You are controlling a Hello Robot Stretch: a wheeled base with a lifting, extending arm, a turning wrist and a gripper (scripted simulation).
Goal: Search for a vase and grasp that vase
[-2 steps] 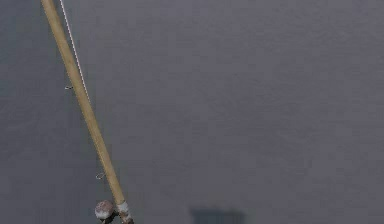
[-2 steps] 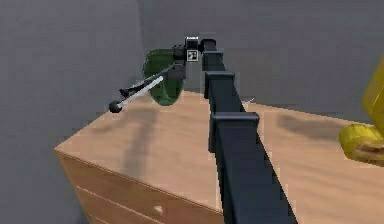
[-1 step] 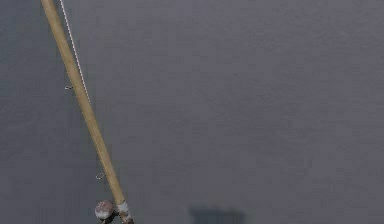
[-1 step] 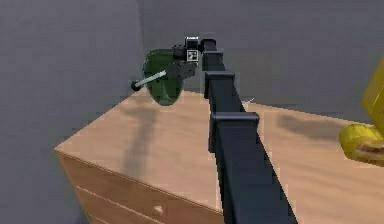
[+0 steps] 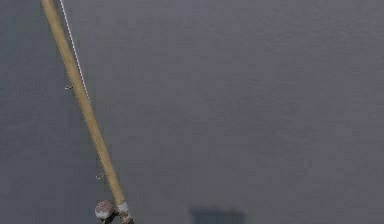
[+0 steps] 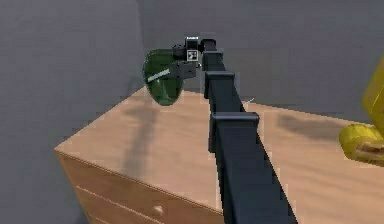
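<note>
In the arm side view I saw a smooth, light wooden dresser with a flat top and a small knob on its drawer front. At the right edge sat a glossy yellow rounded thing. The arm, a dark square bar, rose from the bottom edge toward the upper middle. There the gripper held the vase, dark green, shiny, rounded and tilted, clear of the dresser top. In the forward view a thin tan pole slanted across a plain grey wall.
</note>
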